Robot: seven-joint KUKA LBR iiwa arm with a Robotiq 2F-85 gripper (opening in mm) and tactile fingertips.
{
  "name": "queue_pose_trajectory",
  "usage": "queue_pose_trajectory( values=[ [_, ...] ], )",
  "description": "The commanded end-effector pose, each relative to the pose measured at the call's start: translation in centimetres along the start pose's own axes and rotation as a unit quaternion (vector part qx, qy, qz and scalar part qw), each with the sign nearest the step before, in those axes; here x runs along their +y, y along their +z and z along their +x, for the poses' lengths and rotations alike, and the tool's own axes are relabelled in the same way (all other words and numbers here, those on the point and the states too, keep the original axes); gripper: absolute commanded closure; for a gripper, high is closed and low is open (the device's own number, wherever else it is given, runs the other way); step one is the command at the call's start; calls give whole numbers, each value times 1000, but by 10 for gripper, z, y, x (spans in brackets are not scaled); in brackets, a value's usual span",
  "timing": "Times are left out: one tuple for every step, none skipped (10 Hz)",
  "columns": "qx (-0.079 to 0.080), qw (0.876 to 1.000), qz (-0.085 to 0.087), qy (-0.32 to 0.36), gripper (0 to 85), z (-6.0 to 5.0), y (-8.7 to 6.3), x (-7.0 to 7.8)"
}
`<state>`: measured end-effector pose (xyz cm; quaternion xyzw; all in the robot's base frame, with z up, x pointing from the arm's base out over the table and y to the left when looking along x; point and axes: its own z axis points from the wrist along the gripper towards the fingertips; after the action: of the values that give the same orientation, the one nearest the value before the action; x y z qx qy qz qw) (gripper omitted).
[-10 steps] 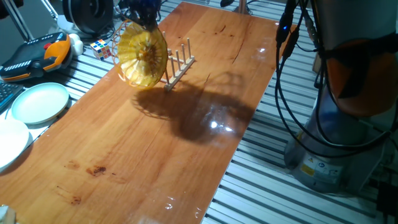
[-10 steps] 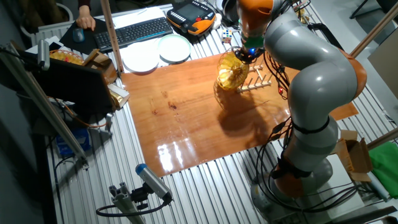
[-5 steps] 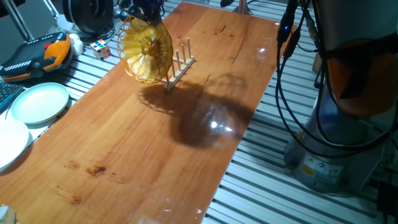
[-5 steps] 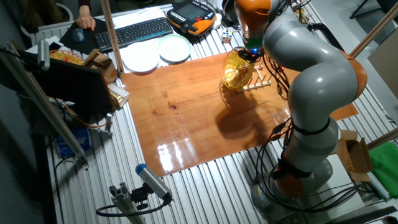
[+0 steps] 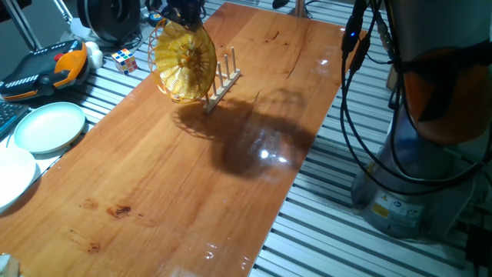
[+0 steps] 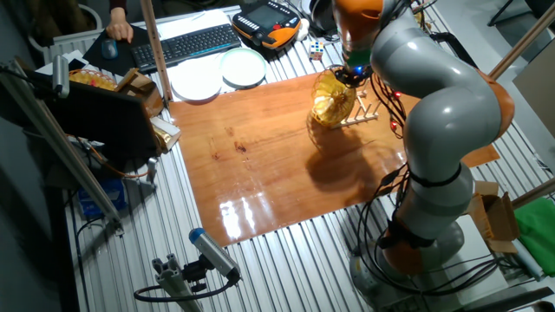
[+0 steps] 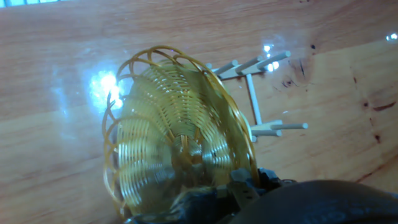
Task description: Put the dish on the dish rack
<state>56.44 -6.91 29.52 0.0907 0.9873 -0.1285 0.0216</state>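
The golden-yellow woven dish [image 5: 183, 61] hangs on edge, held by its top rim, in the air by the near end of the small wooden dish rack [image 5: 224, 79]. My gripper [image 5: 181, 15] is shut on the dish's rim above it. In the other fixed view the dish [image 6: 332, 98] overlaps the rack [image 6: 360, 113]. In the hand view the dish [image 7: 174, 149] fills the middle, and the rack's pegs [image 7: 255, 99] stick out just behind its rim; the fingers are at the bottom, in front of the dish's lower rim.
A pale green plate [image 5: 49, 127] and a white plate [image 5: 11, 177] lie off the table's left edge. A Rubik's cube [image 5: 125, 60] and an orange-black pendant [image 5: 46, 68] sit behind. The robot base [image 5: 430, 131] and cables stand to the right.
The dish has moved a little toward the rack, still in the air and not yet against its pegs, and sits slightly higher in the fixed view. The grip is unchanged.
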Motion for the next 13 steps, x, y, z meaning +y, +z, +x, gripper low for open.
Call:
queue_pose_trajectory(
  values=[
    [0, 1000, -5, -1, 843, 0, 0, 0],
    [2, 1000, -10, -1, 843, 0, 0, 0],
    [3, 1000, -6, 2, 843, 0, 0, 0],
    [-3, 1000, 28, 12, 843, 0, 0, 0],
    [-9, 998, 58, 22, 843, 0, 0, 0],
    [-7, 997, 77, 19, 843, 0, 0, 0],
    [-6, 997, 80, 17, 843, 0, 0, 0],
    [-5, 996, 85, 11, 843, -1, -3, -6],
    [-4, 997, 81, 8, 843, -5, -8, -15],
    [0, 997, 75, 12, 843, -9, -12, -28],
    [1, 997, 72, 14, 843, -13, -13, -38],
    [1, 997, 75, 17, 843, -18, -13, -45],
    [0, 996, 90, 16, 843, -20, -11, -49]
  ],
)
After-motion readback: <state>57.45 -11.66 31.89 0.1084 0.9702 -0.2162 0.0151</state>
